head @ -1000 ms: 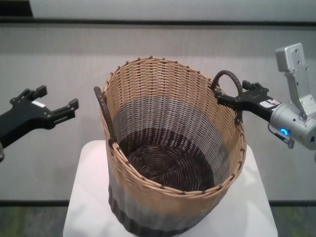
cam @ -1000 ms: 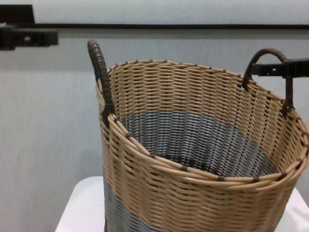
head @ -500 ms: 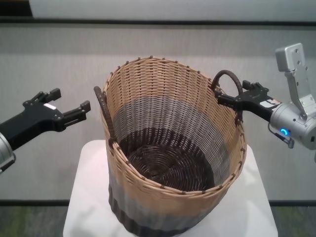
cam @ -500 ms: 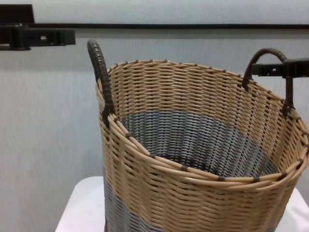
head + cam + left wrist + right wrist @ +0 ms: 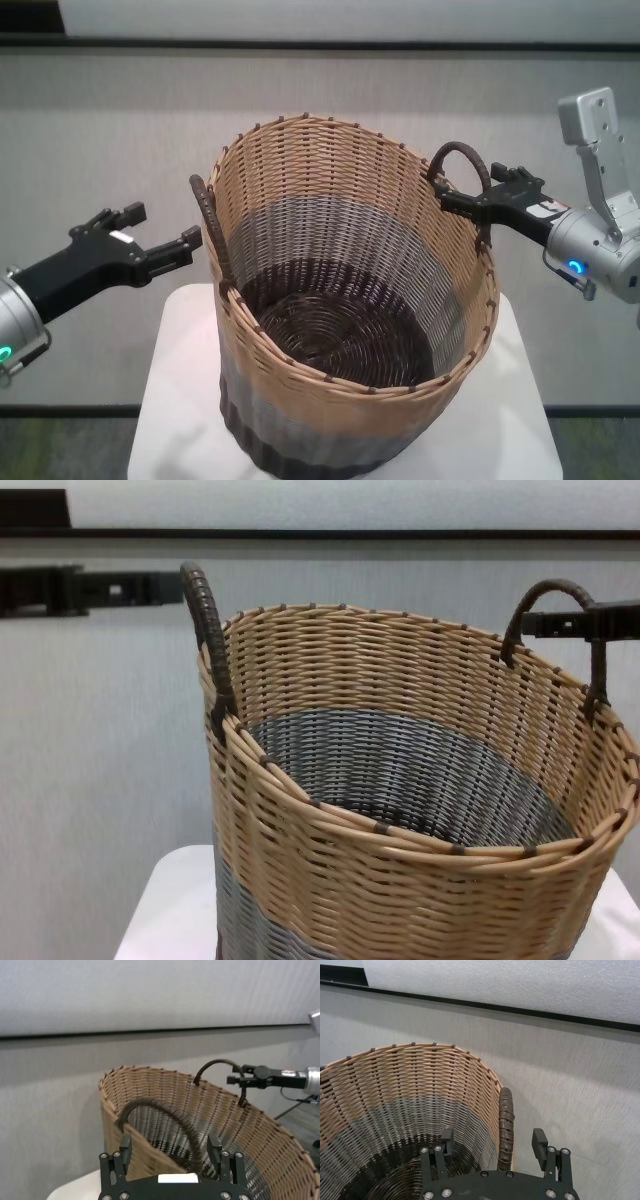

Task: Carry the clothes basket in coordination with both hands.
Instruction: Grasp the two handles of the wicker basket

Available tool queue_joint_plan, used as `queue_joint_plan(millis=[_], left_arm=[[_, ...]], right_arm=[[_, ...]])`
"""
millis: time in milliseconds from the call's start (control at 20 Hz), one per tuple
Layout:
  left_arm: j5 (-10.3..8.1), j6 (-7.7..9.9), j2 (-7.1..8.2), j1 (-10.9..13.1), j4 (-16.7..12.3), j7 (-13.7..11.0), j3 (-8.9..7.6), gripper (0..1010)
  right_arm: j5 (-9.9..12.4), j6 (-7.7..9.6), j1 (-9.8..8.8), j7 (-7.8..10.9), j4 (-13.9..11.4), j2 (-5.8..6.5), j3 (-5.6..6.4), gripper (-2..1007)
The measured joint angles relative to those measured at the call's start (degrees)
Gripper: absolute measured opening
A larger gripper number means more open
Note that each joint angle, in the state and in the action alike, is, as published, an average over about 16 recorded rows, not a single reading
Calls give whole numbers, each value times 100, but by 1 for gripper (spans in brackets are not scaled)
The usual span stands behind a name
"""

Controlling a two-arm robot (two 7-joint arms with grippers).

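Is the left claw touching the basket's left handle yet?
Apart. In the head view, grey wall shows between the open left claw and the left handle of the basket; the chest view shows the same gap.

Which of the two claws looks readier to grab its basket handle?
The right gripper: its open fingers already straddle the right handle of the clothes basket. The left gripper, also open, sits just short of the left handle.

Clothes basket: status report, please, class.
Left gripper open, just short of left handle. Right gripper open, astride right handle. Clothes basket on stand, unlifted.
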Motion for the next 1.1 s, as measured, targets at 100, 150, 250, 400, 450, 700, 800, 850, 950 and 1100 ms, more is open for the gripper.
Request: queue_joint_plan(millis=[100,150,250,400,450,700,800,850,950,1100], left_arm=[[-26,-24,-23,-63,98,-40,82,999],[-35,-38,-35,-100,152,-62,125,999],[-45,-70,-63,-189,264,-108,218,999],[-45,-121,-106,-336,422,-174,355,999],[-42,-138,-119,-387,469,-195,401,999],[-14,-208,-173,-636,660,-292,615,999],[5,-229,-191,-723,716,-323,688,999],[15,-237,-198,-761,739,-335,720,999],[48,-251,-213,-839,785,-351,781,999],[151,-264,-235,-964,858,-346,878,999]], right_arm=[[0,0,0,0,0,0,0,1002],[0,0,0,0,0,0,0,1002],[0,0,0,0,0,0,0,1002],[0,0,0,0,0,0,0,1002],[0,0,0,0,0,0,0,1002],[0,0,0,0,0,0,0,1002],[0,0,0,0,0,0,0,1002],[0,0,0,0,0,0,0,1002],[0,0,0,0,0,0,0,1002],[0,0,0,0,0,0,0,1002]])
